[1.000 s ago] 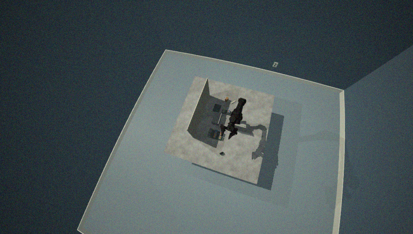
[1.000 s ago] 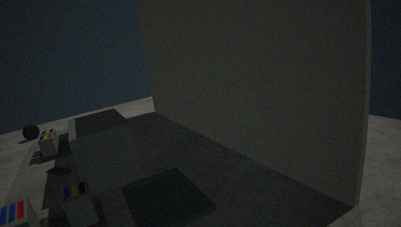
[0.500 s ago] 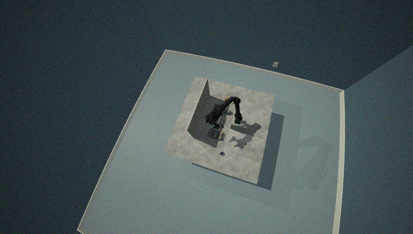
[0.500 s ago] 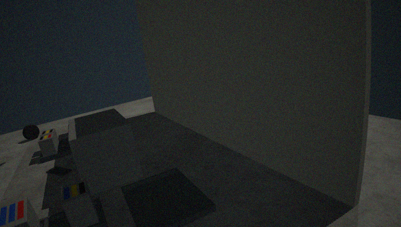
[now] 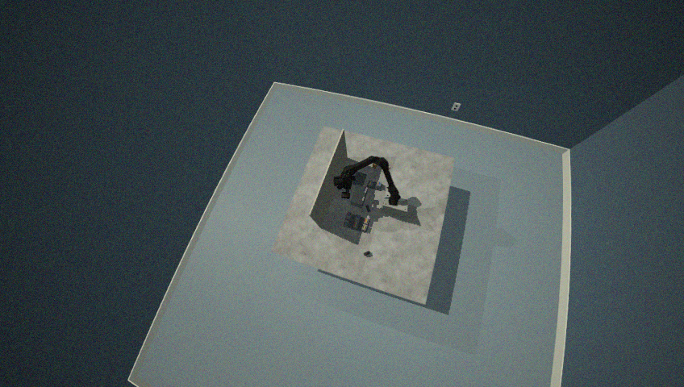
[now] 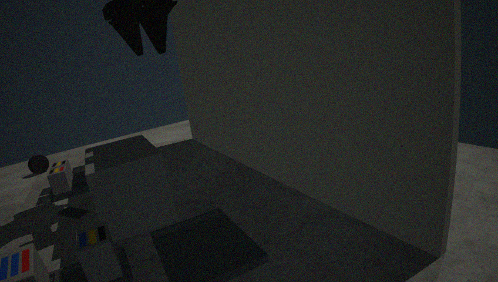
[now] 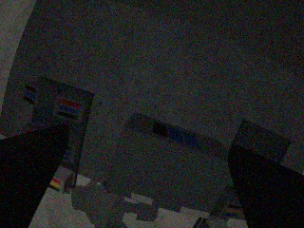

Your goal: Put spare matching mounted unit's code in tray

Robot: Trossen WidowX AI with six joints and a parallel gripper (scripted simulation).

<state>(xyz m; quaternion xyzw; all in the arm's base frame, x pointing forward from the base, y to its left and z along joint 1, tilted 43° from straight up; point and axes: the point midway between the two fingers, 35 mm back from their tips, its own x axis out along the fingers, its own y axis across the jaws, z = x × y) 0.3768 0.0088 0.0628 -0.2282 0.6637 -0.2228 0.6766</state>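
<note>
My gripper (image 6: 146, 42) (image 5: 344, 191) (image 7: 151, 145) is open and empty, hanging high in the shadow beside the upright wall (image 6: 314, 122). In the wrist view a long low unit shows a dim strip of blue and dark stripes (image 7: 167, 132) on the side facing me. A tall block with blue and red stripes (image 7: 64, 109) stands to its left. Small striped spares (image 7: 57, 184) lie on the lit table beyond. In the exterior view a blue-yellow-black spare (image 6: 91, 235), a blue-blue-red spare (image 6: 15, 262) and a small cube with coloured squares (image 6: 57, 168) show at the left. A dark flat tray (image 6: 206, 241) lies near them.
A dark ball (image 6: 38, 163) sits behind the small cube. The wall stands along the table's left side (image 5: 331, 182) and casts a deep shadow over the parts. A small dark object (image 5: 367, 253) lies alone on the table nearer the front.
</note>
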